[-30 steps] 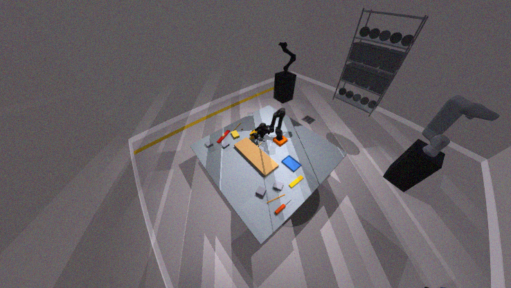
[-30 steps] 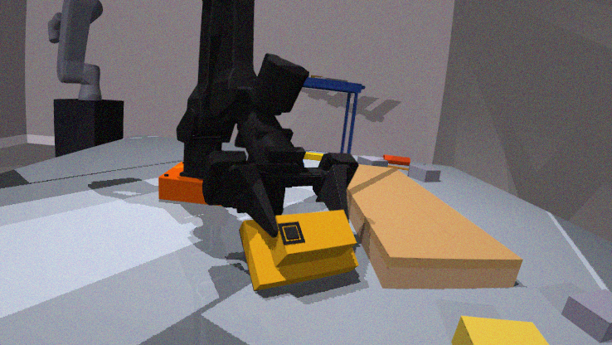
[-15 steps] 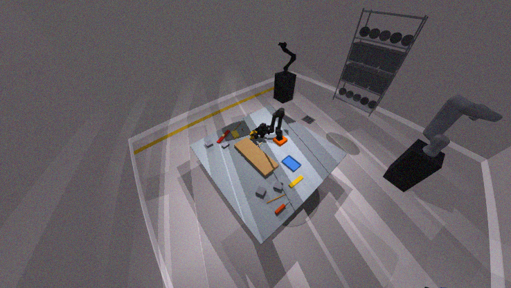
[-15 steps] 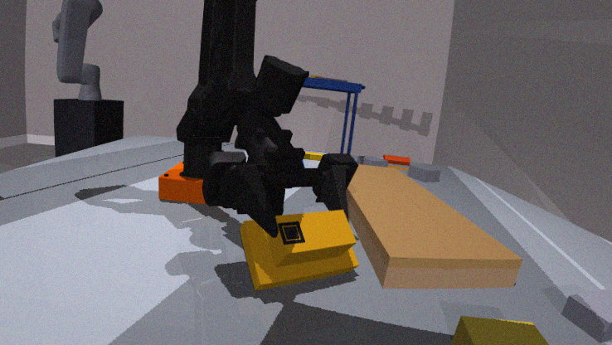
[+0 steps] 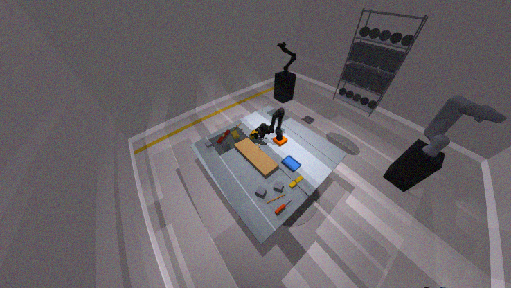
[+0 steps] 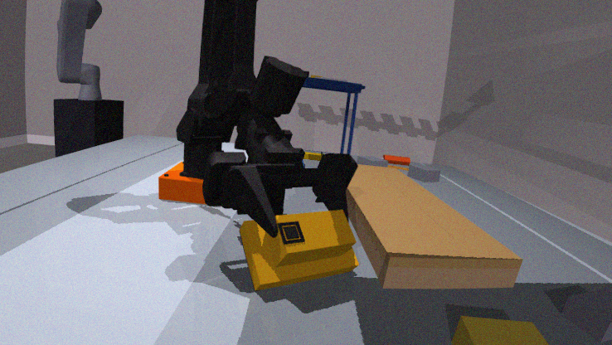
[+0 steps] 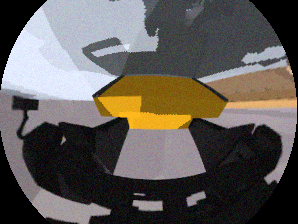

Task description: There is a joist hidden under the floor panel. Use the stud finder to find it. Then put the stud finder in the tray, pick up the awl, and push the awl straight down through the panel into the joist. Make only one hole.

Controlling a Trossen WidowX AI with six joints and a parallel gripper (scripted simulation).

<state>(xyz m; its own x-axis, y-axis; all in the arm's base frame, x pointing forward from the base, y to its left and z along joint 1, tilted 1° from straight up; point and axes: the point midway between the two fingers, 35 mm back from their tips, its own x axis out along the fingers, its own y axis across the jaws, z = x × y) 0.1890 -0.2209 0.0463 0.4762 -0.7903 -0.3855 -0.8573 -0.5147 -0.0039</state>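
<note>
The gripper (image 5: 255,133) (image 6: 311,225) (image 7: 158,116) grips the blocky yellow finder (image 5: 252,132) (image 6: 319,237) (image 7: 160,95), tilted, long axis spanning its 2 fingers.

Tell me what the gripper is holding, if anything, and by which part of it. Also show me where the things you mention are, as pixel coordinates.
The gripper (image 5: 255,136) (image 6: 310,222) (image 7: 158,116) holds the yellow stud finder (image 5: 253,133) (image 6: 319,235) (image 7: 162,95), pinched at opposite ends of its raised upper block.

Seen from the exterior view, the thick floor panel (image 5: 255,157) (image 6: 432,218) (image 7: 255,90) blocks a low pass to the right of the tool (image 5: 254,133) (image 6: 310,222) (image 7: 158,116). The orange base (image 5: 285,141) (image 6: 169,188) obstructs far left; a yellow block (image 5: 235,134) (image 6: 499,332) obstructs near right. A lane runs between panel and blue tray (image 5: 291,163).
</note>
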